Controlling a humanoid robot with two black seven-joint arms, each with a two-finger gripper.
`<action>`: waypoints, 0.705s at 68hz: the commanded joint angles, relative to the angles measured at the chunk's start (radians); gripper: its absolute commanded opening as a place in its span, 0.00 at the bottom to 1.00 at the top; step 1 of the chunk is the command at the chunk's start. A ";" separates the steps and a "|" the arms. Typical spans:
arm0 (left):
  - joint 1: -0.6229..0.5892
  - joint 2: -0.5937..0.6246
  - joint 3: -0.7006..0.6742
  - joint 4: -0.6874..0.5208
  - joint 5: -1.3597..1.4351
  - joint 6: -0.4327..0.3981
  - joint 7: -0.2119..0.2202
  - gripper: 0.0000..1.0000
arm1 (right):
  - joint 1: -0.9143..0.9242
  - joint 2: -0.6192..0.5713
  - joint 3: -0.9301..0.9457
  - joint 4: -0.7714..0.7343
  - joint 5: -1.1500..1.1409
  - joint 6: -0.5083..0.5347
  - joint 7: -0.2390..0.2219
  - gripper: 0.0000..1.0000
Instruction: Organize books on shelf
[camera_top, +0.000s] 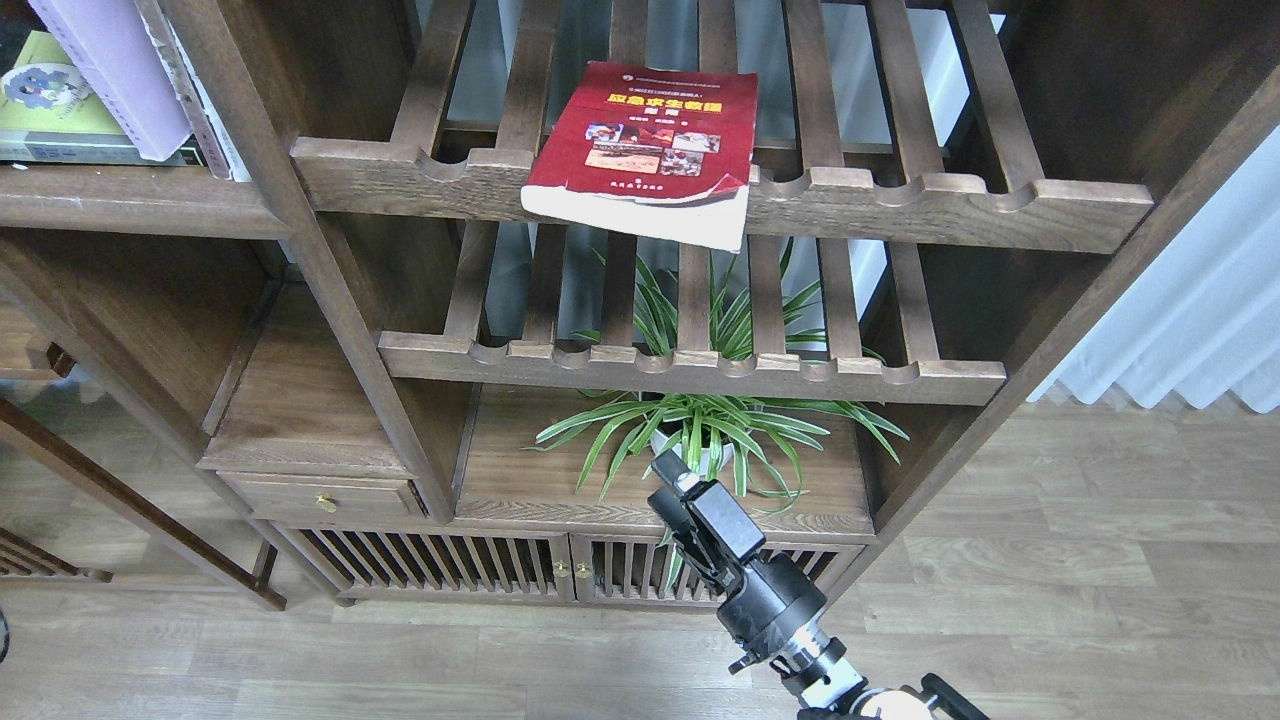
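The dark red book (645, 150) lies flat on the upper slatted rack, its near edge hanging over the scalloped front rail. The pale lavender-white book (115, 75) leans at the top left on the solid dark-brown shelf (130, 195). The yellow-green and black book (55, 115) lies flat beside it on that shelf. My right gripper (672, 478) is low in the middle, in front of the plant, far below the red book and holding nothing that I can see. Whether its fingers are open cannot be told. My left arm is out of view.
A second slatted rack (690, 370) sits below the first. A potted spider plant (700, 430) stands on the board under it, just behind my gripper. A small drawer (320, 495) and slatted cabinet doors (500, 570) are below. A white curtain (1190, 310) hangs at the right.
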 joint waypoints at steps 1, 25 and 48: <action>0.098 0.002 -0.002 -0.062 -0.022 0.000 0.002 0.55 | 0.000 0.000 0.007 0.015 0.000 0.000 0.008 1.00; 0.311 0.001 0.010 -0.106 -0.036 0.000 0.004 0.94 | -0.001 0.000 0.013 0.035 0.000 0.000 0.006 1.00; 0.365 -0.012 0.116 -0.109 -0.036 0.000 0.000 1.00 | -0.001 0.000 0.037 0.046 0.000 0.000 0.006 1.00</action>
